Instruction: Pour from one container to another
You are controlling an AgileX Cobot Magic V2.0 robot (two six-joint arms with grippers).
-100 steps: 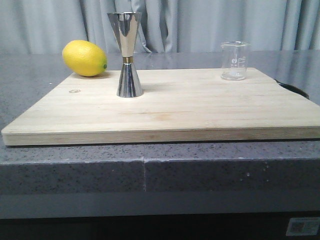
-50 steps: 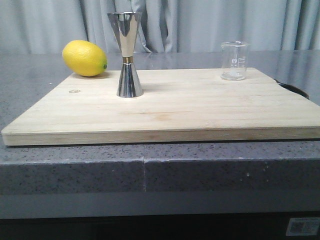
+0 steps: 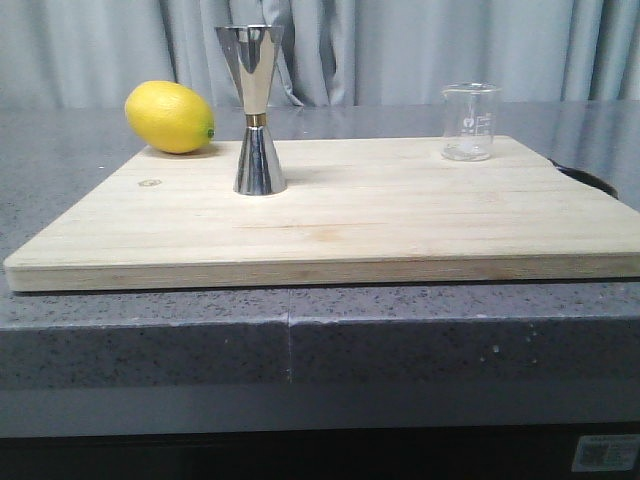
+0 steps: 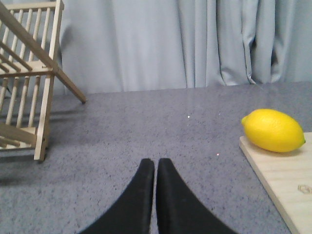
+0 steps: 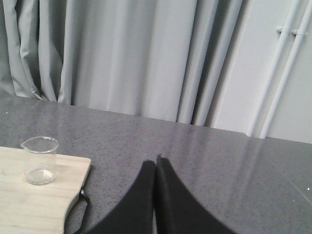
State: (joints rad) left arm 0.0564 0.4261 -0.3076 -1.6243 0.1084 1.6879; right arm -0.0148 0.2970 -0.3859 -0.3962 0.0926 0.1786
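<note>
Standing upright on the far left part of a wooden cutting board, the steel jigger shows its hourglass shape, with a thin gold band at the narrow waist and its wide mouth facing up. The clear glass beaker stands upright near the board's far right corner, well apart from the jigger, its faint white markings turned toward the front camera. It looks nearly empty; whether a little liquid sits at its bottom cannot be told. A yellow lemon lies at the board's far left corner, just left of the jigger and not touching it. The board rests on a grey speckled countertop, with grey curtains hanging behind.

Neither arm appears in the front view. In the left wrist view, the left gripper hovers over bare countertop to the left of the board, its two black fingers pressed together with only a thin seam between them and nothing held. The lemon and the board's corner are to its right, and a wooden rack stands on the counter to its left. In the right wrist view, the right gripper hangs over the countertop to the right of the board, fingers likewise closed on nothing, with the beaker off to its left on the board's corner.
</note>
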